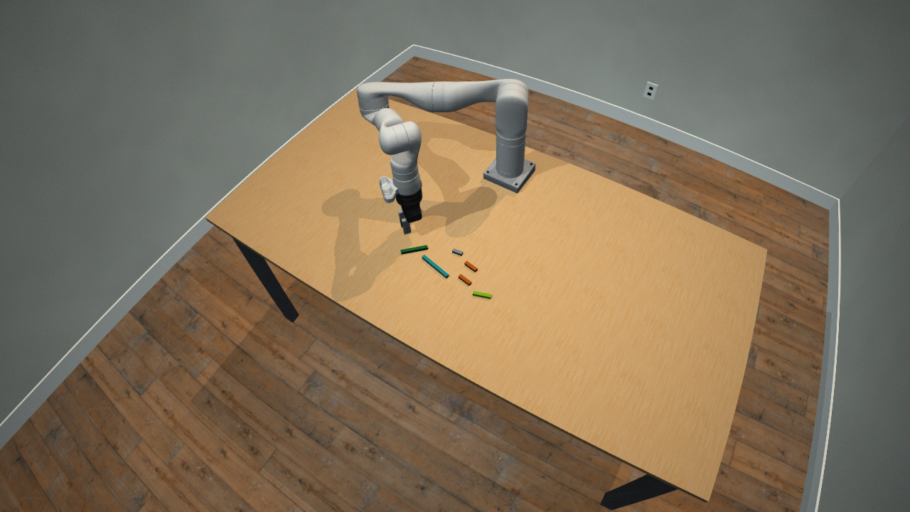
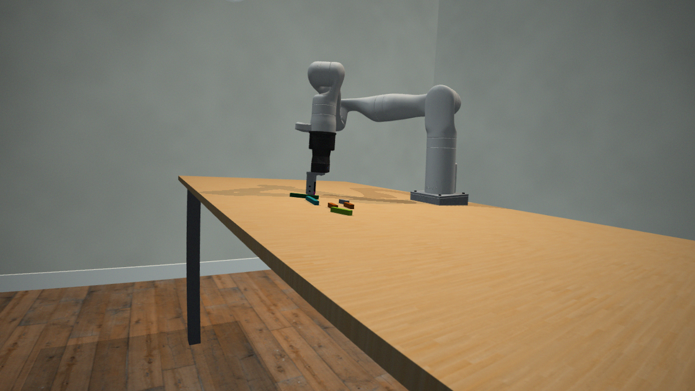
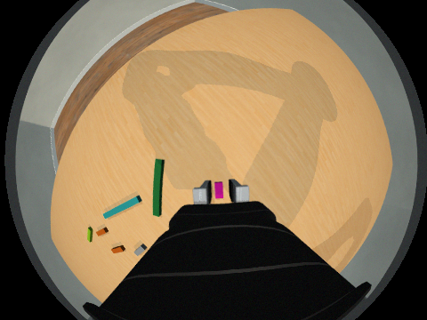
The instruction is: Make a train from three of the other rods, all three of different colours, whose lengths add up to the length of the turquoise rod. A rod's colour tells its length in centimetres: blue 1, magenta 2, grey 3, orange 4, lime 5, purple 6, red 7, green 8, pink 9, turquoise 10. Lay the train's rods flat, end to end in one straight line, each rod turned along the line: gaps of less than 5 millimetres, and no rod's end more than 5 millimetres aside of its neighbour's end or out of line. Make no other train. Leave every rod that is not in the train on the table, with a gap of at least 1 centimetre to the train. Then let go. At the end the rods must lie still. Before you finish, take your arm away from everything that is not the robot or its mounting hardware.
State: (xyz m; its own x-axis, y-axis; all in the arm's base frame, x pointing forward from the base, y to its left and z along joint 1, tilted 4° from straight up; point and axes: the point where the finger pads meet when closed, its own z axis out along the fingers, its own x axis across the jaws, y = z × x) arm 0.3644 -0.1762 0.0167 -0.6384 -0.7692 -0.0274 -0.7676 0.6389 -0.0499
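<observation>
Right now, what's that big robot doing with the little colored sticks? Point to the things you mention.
The white robot arm (image 1: 445, 95) (image 2: 398, 107) has its open two-finger gripper (image 1: 405, 231) (image 2: 310, 193) (image 3: 220, 188) around a short magenta rod (image 2: 314, 193) (image 3: 219, 190), with a gap on each side, so it isn't holding it. It's probably about to pick it up. The other rods lie scattered on the wooden table (image 1: 604, 318) (image 2: 437, 267) (image 3: 249, 36), and no train is made yet.
</observation>
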